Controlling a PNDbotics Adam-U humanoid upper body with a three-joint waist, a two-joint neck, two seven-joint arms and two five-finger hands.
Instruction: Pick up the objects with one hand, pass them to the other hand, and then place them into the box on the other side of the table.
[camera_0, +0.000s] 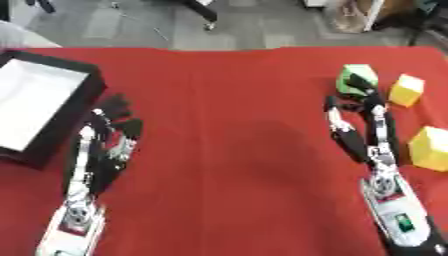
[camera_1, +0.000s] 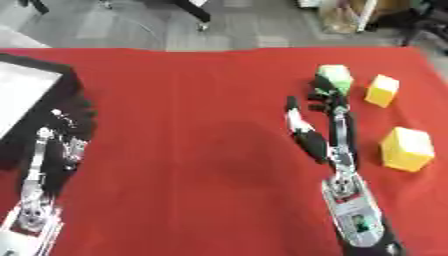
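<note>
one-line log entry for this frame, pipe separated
right hand open, fingers above table | left hand open, idle beside box | two yellow blocks untouched

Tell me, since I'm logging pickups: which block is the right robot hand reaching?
None yet, the right robot hand is hovering above the table; both yellow blocks sit apart.

1. Red tablecloth (camera_0: 227, 150) covers the whole work surface.
2. Grey floor (camera_0: 262, 25) lies beyond the tablecloth's far edge.
3. Dark furniture legs (camera_0: 206, 15) stand on the floor, past the tablecloth's far edge.
</note>
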